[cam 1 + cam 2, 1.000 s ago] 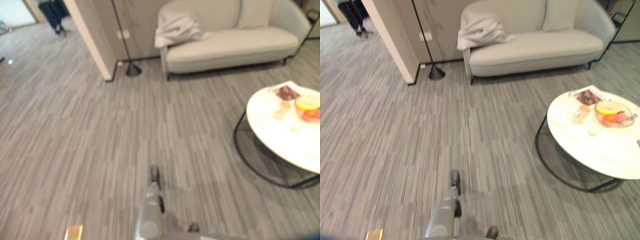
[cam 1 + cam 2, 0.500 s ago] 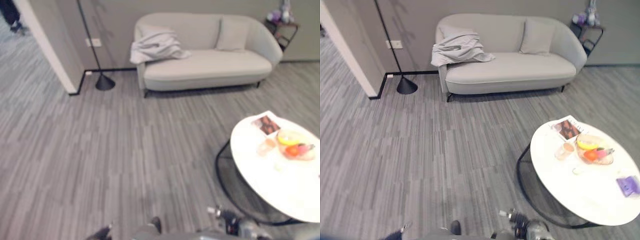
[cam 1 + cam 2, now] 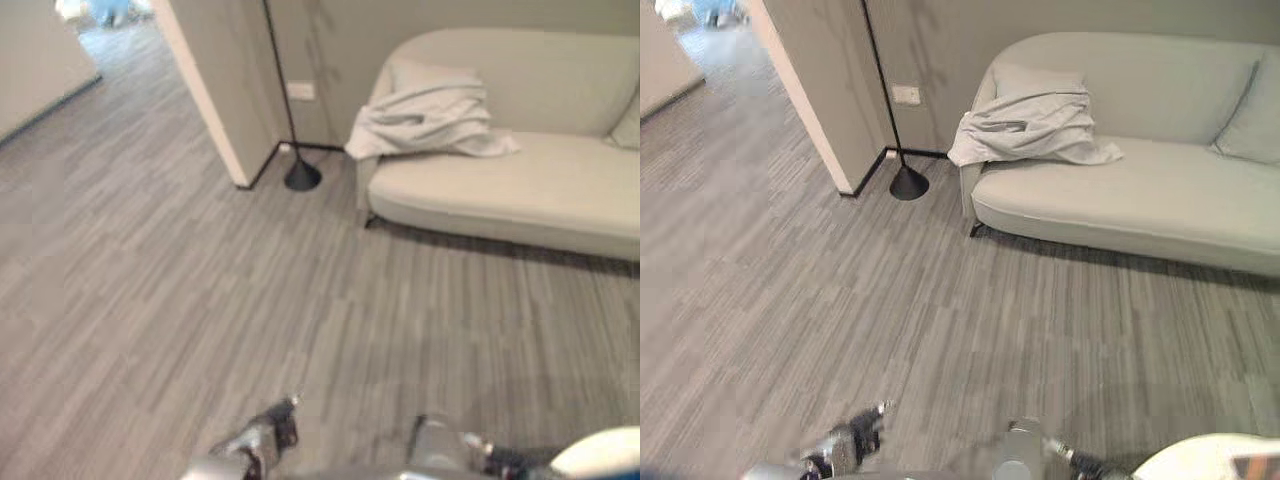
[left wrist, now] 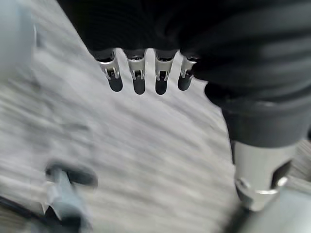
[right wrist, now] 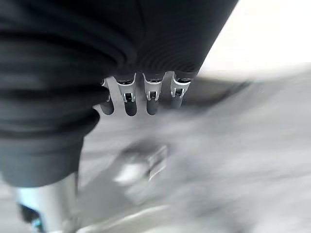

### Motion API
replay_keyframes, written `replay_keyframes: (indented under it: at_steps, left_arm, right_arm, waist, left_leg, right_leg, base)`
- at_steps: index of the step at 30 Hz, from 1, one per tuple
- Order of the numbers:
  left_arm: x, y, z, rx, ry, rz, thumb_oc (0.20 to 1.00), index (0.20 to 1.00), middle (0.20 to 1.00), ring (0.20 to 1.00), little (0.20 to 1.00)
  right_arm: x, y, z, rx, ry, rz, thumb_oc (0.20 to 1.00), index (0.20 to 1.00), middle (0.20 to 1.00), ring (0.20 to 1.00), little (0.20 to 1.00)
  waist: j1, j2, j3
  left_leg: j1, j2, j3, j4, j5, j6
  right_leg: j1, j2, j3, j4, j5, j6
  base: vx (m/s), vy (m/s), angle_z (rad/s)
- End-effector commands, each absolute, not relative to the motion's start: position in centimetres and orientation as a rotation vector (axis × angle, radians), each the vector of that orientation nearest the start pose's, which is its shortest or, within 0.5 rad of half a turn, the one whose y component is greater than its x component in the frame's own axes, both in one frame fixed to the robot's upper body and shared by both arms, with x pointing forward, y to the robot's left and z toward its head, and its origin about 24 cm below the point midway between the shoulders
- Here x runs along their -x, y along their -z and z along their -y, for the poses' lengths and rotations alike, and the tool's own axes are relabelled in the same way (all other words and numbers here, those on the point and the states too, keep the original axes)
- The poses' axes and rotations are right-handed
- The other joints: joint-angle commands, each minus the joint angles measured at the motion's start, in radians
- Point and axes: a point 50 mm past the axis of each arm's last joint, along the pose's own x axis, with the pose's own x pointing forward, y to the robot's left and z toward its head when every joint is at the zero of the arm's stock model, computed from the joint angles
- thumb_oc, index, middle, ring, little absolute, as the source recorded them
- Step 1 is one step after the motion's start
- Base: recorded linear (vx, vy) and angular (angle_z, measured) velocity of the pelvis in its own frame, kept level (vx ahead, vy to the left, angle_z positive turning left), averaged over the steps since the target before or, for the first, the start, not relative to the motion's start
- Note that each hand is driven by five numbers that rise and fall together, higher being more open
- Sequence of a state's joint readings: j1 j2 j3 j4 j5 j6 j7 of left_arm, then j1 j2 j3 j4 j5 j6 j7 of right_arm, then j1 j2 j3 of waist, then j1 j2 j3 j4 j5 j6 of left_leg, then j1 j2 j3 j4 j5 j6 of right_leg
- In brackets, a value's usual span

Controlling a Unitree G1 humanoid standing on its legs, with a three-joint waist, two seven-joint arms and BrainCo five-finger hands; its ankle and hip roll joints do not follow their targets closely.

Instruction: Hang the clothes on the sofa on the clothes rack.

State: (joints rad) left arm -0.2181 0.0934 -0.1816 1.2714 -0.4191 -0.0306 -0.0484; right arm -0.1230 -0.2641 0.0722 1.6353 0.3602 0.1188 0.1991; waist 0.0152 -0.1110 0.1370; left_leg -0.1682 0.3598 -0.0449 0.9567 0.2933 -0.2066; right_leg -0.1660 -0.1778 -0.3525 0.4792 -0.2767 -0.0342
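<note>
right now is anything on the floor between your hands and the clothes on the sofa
Nothing visible is. The crumpled light grey clothes lie on the cream sofa's arm end, with bare grey floor from there to both hands. The black floor lamp base stands off to the side.

open floor [image 3: 940, 300] before sofa [image 3: 1120, 200] (lamp base [image 3: 908, 184] beside)

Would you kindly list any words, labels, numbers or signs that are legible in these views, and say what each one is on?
None can be read.
The wall plate beside the floor lamp is blank as far as can be seen.
The grey garment on the sofa shows no label.
</note>
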Motion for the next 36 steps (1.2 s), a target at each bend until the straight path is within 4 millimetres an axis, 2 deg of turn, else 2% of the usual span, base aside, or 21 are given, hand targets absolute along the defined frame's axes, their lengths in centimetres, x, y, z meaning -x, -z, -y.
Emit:
replay_keyframes:
  at_steps: [1, 3, 4, 7, 10, 11, 12, 13, 15, 17, 19, 20, 23, 24, 26, 29, 30, 31, 32, 34, 36]
  left_arm:
    - [-15.3, 14.8, -20.6, 0.257, -0.292, -0.982, 1.0, 1.0, 1.0, 1.0, 1.0]
    - [-15.1, 14.8, -20.6, 0.302, -0.319, -0.97, 1.0, 1.0, 1.0, 1.0, 1.0]
    - [-15.2, 14.8, -20.4, 0.337, -0.331, -0.957, 1.0, 1.0, 1.0, 1.0, 1.0]
    - [-14.6, 15.1, -20.8, 0.366, -0.37, -0.983, 1.0, 1.0, 1.0, 1.0, 1.0]
    - [-10.9, 16.1, -22.2, 0.409, -0.484, -1.095, 1.0, 1.0, 1.0, 1.0, 1.0]
    - [-9.9, 16.2, -23.2, 0.415, -0.543, -1.108, 1.0, 1.0, 1.0, 1.0, 1.0]
    - [-9.9, 16.2, -23.3, 0.413, -0.543, -1.107, 1.0, 1.0, 1.0, 1.0, 1.0]
    - [-9.4, 16.2, -23.8, 0.411, -0.564, -1.123, 1.0, 1.0, 1.0, 1.0, 1.0]
    - [-7.5, 16.3, -25.0, 0.358, -0.581, -1.194, 1.0, 1.0, 1.0, 1.0, 1.0]
    - [-6.5, 16.3, -25.7, 0.325, -0.582, -1.219, 1.0, 1.0, 1.0, 1.0, 1.0]
    - [-6.8, 16.0, -26.2, 0.3, -0.584, -1.205, 1.0, 1.0, 1.0, 1.0, 1.0]
    - [-7.5, 15.9, -26.4, 0.28, -0.573, -1.184, 1.0, 1.0, 1.0, 1.0, 1.0]
    - [-8.6, 15.7, -26.1, 0.276, -0.549, -1.152, 1.0, 1.0, 1.0, 1.0, 1.0]
    - [-9.4, 15.8, -25.3, 0.242, -0.492, -1.151, 1.0, 1.0, 1.0, 1.0, 1.0]
    - [-9.5, 15.8, -25.1, 0.229, -0.473, -1.154, 1.0, 1.0, 1.0, 1.0, 1.0]
    - [-10.0, 16.1, -23.6, 0.181, -0.401, -1.152, 1.0, 1.0, 1.0, 1.0, 1.0]
    - [-10.0, 16.1, -23.6, 0.18, -0.402, -1.154, 1.0, 1.0, 1.0, 1.0, 1.0]
    - [-10.7, 16.1, -22.7, 0.153, -0.361, -1.137, 1.0, 1.0, 1.0, 1.0, 1.0]
    - [-10.7, 16.1, -22.7, 0.152, -0.361, -1.137, 1.0, 1.0, 1.0, 1.0, 1.0]
    - [-11.4, 16.0, -21.8, 0.15, -0.323, -1.109, 1.0, 1.0, 1.0, 1.0, 1.0]
    - [-11.4, 16.1, -21.6, 0.163, -0.322, -1.111, 1.0, 1.0, 1.0, 1.0, 1.0]
  right_arm:
    - [-4.5, 16.5, 25.5, -0.111, 0.26, -1.416, 1.0, 1.0, 1.0, 1.0, 1.0]
    - [-5.3, 16.4, 25.4, -0.121, 0.259, -1.383, 1.0, 1.0, 1.0, 1.0, 1.0]
    - [-5.8, 16.4, 25.3, -0.123, 0.254, -1.367, 1.0, 1.0, 1.0, 1.0, 1.0]
    - [-7.0, 16.4, 24.7, -0.122, 0.236, -1.344, 1.0, 1.0, 1.0, 1.0, 1.0]
    - [-7.3, 16.6, 23.5, -0.152, 0.209, -1.342, 1.0, 1.0, 1.0, 1.0, 1.0]
    - [-7.7, 16.7, 23.0, -0.188, 0.214, -1.326, 1.0, 1.0, 1.0, 1.0, 1.0]
    - [-7.8, 16.7, 22.9, -0.19, 0.213, -1.326, 1.0, 1.0, 1.0, 1.0, 1.0]
    - [-8.0, 16.7, 22.6, -0.212, 0.219, -1.313, 1.0, 1.0, 1.0, 1.0, 1.0]
    - [-7.2, 17.0, 22.0, -0.284, 0.261, -1.338, 1.0, 1.0, 1.0, 1.0, 1.0]
    - [-7.6, 16.9, 22.1, -0.259, 0.232, -1.323, 1.0, 1.0, 1.0, 1.0, 1.0]
    - [-8.1, 16.8, 22.0, -0.235, 0.207, -1.301, 1.0, 1.0, 1.0, 1.0, 1.0]
    - [-8.4, 16.7, 22.2, -0.218, 0.206, -1.289, 1.0, 1.0, 1.0, 1.0, 1.0]
    - [-8.2, 16.6, 22.8, -0.213, 0.239, -1.28, 1.0, 1.0, 1.0, 1.0, 1.0]
    - [-8.1, 16.5, 23.7, -0.203, 0.293, -1.267, 1.0, 1.0, 1.0, 1.0, 1.0]
    - [-8.0, 16.4, 23.9, -0.199, 0.312, -1.258, 1.0, 1.0, 1.0, 1.0, 1.0]
    - [-9.2, 16.1, 24.0, -0.134, 0.321, -1.186, 1.0, 1.0, 1.0, 1.0, 1.0]
    - [-9.1, 16.1, 24.0, -0.133, 0.32, -1.188, 1.0, 1.0, 1.0, 1.0, 1.0]
    - [-11.0, 15.5, 23.8, -0.046, 0.27, -1.114, 1.0, 1.0, 1.0, 1.0, 1.0]
    - [-11.0, 15.5, 23.8, -0.046, 0.27, -1.115, 1.0, 1.0, 1.0, 1.0, 1.0]
    - [-14.4, 13.5, 23.6, 0.108, 0.149, -0.952, 1.0, 1.0, 1.0, 1.0, 1.0]
    - [-14.4, 13.3, 23.5, 0.146, 0.118, -0.94, 1.0, 1.0, 1.0, 1.0, 1.0]
  waist:
    - [0.046, 0.028, -0.034]
    - [0.062, 0.023, -0.038]
    - [0.085, 0.039, -0.034]
    - [0.118, 0.037, -0.025]
    - [0.14, 0.045, -0.056]
    - [0.159, 0.03, -0.056]
    - [0.16, 0.028, -0.058]
    - [0.167, 0.027, -0.064]
    - [0.151, 0.009, -0.08]
    - [0.133, 0.031, -0.082]
    - [0.1, 0.066, -0.07]
    - [0.076, 0.082, -0.052]
    - [0.051, 0.107, -0.037]
    - [0.028, 0.118, -0.04]
    - [0.021, 0.121, -0.042]
    - [-0.016, 0.11, -0.044]
    - [-0.015, 0.114, -0.046]
    - [-0.036, 0.101, -0.042]
    - [-0.036, 0.1, -0.044]
    - [-0.05, 0.084, -0.038]
    - [-0.05, 0.066, -0.04]
  left_leg:
    - [-0.025, -0.073, 0.37, -0.378, -0.3, 0.104]
    - [-0.087, -0.065, 0.37, -0.591, -0.255, 0.094]
    - [-0.105, -0.061, 0.345, -0.825, -0.131, 0.064]
    - [-0.148, -0.046, 0.3, -1.039, -0.075, 0.052]
    - [-0.138, -0.037, 0.306, -1.004, -0.045, 0.061]
    - [-0.192, -0.045, 0.285, -0.917, -0.054, 0.065]
    - [-0.199, -0.044, 0.285, -0.905, -0.062, 0.065]
    - [-0.202, -0.06, 0.282, -0.851, -0.064, 0.082]
    - [-0.146, -0.152, 0.321, -0.796, -0.146, 0.132]
    - [-0.096, -0.206, 0.355, -0.824, -0.186, 0.183]
    - [-0.023, -0.25, 0.364, -0.879, -0.205, 0.21]
    - [0.025, -0.273, 0.367, -0.916, -0.215, 0.22]
    - [0.096, -0.306, 0.368, -0.952, -0.237, 0.218]
    - [0.142, -0.31, 0.355, -0.964, -0.263, 0.199]
    - [0.156, -0.308, 0.348, -0.97, -0.275, 0.193]
    - [0.191, -0.318, 0.326, -0.961, -0.306, 0.188]
    - [0.202, -0.314, 0.317, -0.963, -0.321, 0.181]
    - [0.213, -0.329, 0.301, -0.954, -0.329, 0.186]
    - [0.21, -0.331, 0.301, -0.954, -0.327, 0.187]
    - [0.238, -0.348, 0.27, -0.945, -0.358, 0.188]
    - [0.244, -0.365, 0.255, -0.942, -0.365, 0.189]
  right_leg:
    - [0.266, 0.01, -0.039, -0.514, 0.257, 0.123]
    - [0.326, 0.021, -0.05, -0.546, 0.235, 0.131]
    - [0.38, 0.056, -0.056, -0.55, 0.199, 0.132]
    - [0.445, 0.081, -0.042, -0.533, 0.135, 0.133]
    - [0.501, 0.096, 0.007, -0.481, 0.046, 0.133]
    - [0.521, 0.077, 0.032, -0.438, 0.028, 0.133]
    - [0.516, 0.075, 0.034, -0.434, 0.024, 0.133]
    - [0.5, 0.063, 0.033, -0.4, 0.043, 0.146]
    - [0.408, -0.04, 0.033, -0.127, 0.194, 0.201]
    - [0.312, -0.121, 0.009, 0.059, 0.382, 0.236]
    - [0.223, -0.135, -0.002, 0.168, 0.41, 0.245]
    - [0.156, -0.12, -0.003, 0.183, 0.356, 0.232]
    - [0.117, -0.105, -0.071, 0.02, 0.254, 0.205]
    - [0.113, -0.113, -0.136, -0.171, 0.251, 0.186]
    - [0.112, -0.121, -0.145, -0.23, 0.275, 0.192]
    - [0.089, -0.171, -0.087, -0.41, 0.397, 0.221]
    - [0.098, -0.165, -0.077, -0.408, 0.384, 0.233]
    - [0.076, -0.178, 0.012, -0.452, 0.434, 0.236]
    - [0.073, -0.179, 0.012, -0.454, 0.436, 0.236]
    - [0.071, -0.185, 0.102, -0.466, 0.453, 0.25]
    - [0.083, -0.192, 0.112, -0.461, 0.468, 0.259]
  base:
    - [0.49, 0.092, 0.22]
    - [0.61, 0.115, 0.49]
    - [0.57, 0.107, -0.08]
    - [0.7, 0.135, -1.34]
    - [0.74, 0.203, -0.87]
    - [0.52, 0.181, -0.51]
    - [0.41, 0.205, -0.55]
    - [0.51, 0.338, -0.89]
    - [0.7, 0.485, -1.01]
    - [0.45, 0.431, -0.23]
    - [0.41, 0.422, 0.24]
    - [0.47, 0.368, 0.1]
    - [0.35, 0.11, 0.28]
    - [0.47, -0.03, 0.56]
    - [0.32, -0.08, 0.58]
    - [0.28, -0.118, 0.61]
    - [0.25, -0.127, 0.58]
    - [0.21, -0.087, 0.67]
    - [0.24, -0.132, 0.81]
    - [0.24, -0.079, 0.52]
    - [0.2, -0.114, 0.22]
